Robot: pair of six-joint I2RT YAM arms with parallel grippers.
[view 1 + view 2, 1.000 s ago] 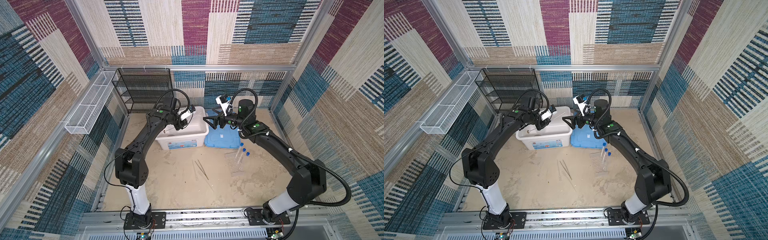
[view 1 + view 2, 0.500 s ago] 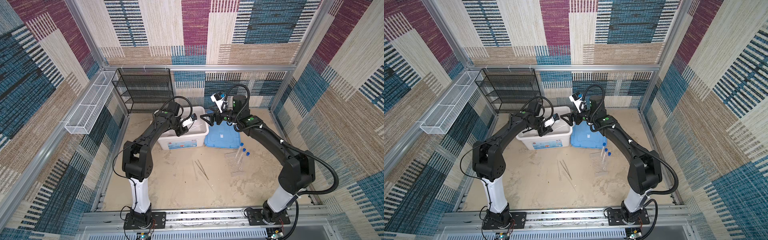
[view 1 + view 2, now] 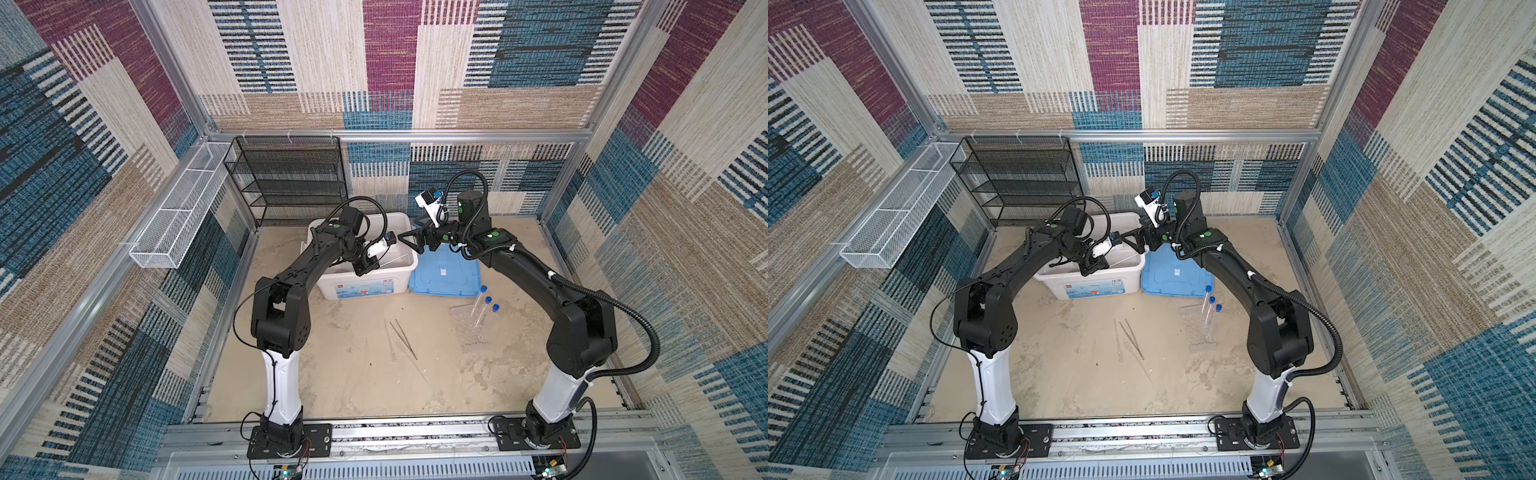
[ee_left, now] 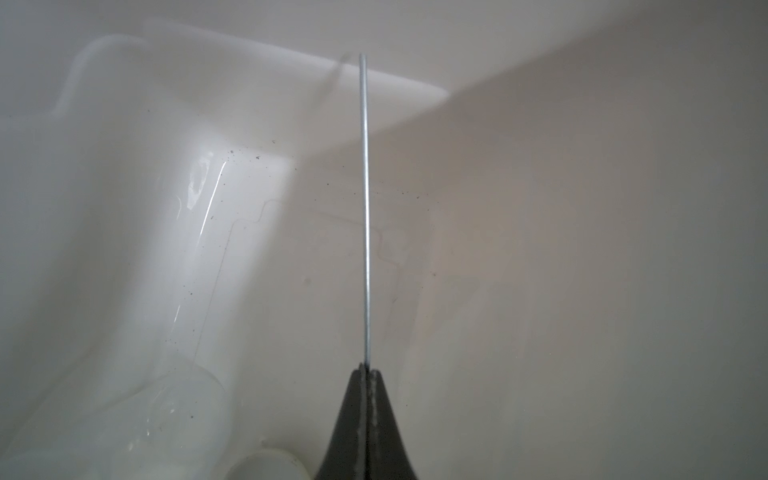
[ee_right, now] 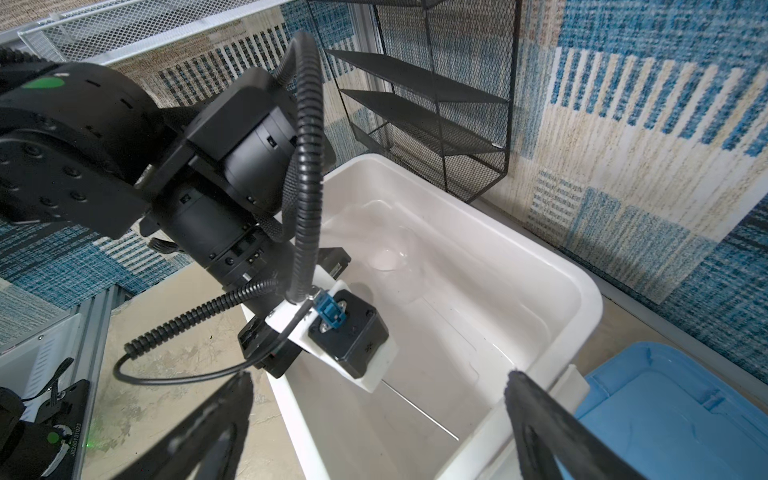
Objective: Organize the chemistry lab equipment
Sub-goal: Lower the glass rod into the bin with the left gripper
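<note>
Left gripper point(image 3: 366, 266), in both top views, reaches into the white box point(image 3: 361, 289) at the surface's back edge, pinching the thin rod point(image 3: 392, 261). The right gripper point(image 3: 409, 243) hangs spread over the box's right rim. Test tubes point(image 3: 482, 306) lie toward the surface's right edge, tweezers point(image 3: 405, 338) and dropper point(image 3: 390, 340) at mid-surface. The left wrist view shows the fingertips point(image 4: 353, 415) pressed together on the rod, with beaker point(image 4: 187, 332) and dish point(image 4: 266, 467) on the box floor. The right wrist view shows the fingers point(image 5: 536, 415) wide apart.
</note>
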